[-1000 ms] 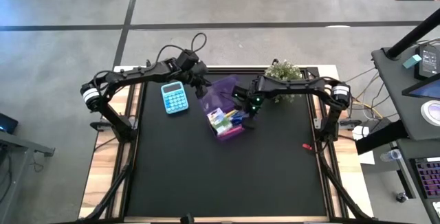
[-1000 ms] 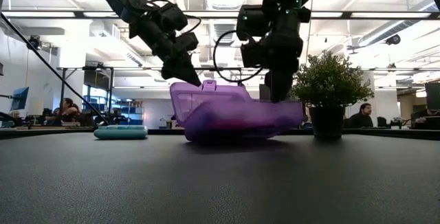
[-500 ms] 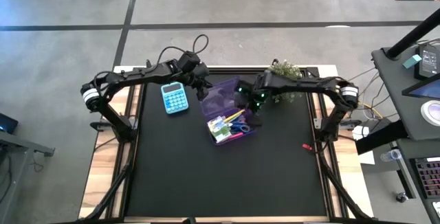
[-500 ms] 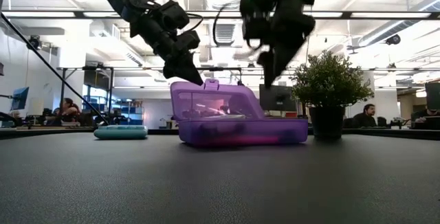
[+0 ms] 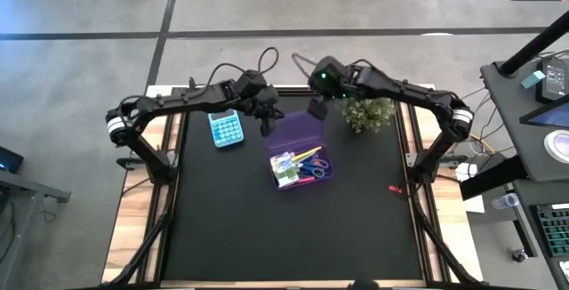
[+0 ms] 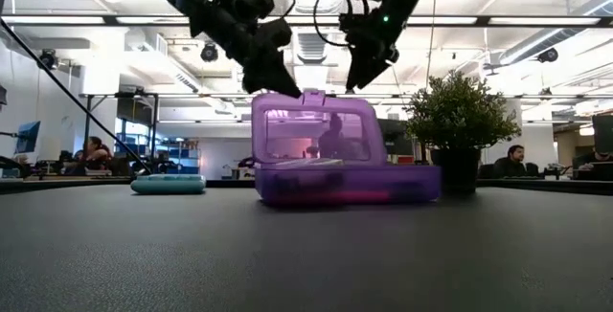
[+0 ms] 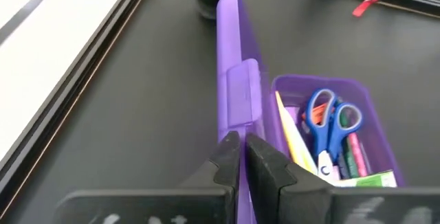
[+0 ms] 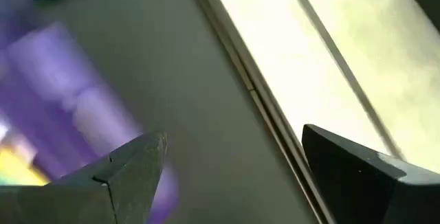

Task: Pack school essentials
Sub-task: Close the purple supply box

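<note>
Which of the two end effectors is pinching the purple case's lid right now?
The left end effector, shut on the upright lid's edge. The right end effector hangs open above, touching nothing.

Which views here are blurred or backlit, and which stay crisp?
Right wrist view: smeared throughout, the purple box just a haze. Low view: bright ceiling lights behind, both arms near-silhouettes, box lid glowing translucent. Left wrist view: scissors sharp. High view: evenly lit.

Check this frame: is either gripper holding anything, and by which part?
The left gripper is shut on the purple box's lid, pinching its top edge and keeping it upright. The right gripper is open, above the table behind the box, holding nothing.
</note>
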{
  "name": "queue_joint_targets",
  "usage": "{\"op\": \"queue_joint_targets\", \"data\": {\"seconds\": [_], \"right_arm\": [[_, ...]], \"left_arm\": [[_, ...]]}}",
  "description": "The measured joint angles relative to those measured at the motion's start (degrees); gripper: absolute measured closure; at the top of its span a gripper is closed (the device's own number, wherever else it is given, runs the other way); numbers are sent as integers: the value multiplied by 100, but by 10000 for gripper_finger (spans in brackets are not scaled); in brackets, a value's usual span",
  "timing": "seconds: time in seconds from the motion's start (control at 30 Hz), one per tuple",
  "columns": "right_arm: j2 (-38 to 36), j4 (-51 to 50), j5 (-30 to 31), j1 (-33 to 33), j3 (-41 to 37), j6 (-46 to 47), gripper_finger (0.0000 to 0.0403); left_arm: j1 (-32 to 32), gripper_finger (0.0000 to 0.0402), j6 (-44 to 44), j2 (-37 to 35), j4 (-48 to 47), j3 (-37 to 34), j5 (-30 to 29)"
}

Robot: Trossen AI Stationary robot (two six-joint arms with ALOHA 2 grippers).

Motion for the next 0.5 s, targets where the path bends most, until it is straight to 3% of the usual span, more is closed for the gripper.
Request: {"op": "queue_joint_targets", "data": {"seconds": [0.23, 0.4, 0.5], "right_arm": [[238, 234, -45, -411, 0, 375, 75], [532, -315, -945, -311, -6, 389, 75], [629, -392, -976, -190, -7, 202, 75]], "left_arm": [[-313, 401, 0, -8, 23, 55, -4], [-477, 401, -2, -9, 26, 55, -255], [-536, 401, -2, -9, 27, 55, -269]]}}
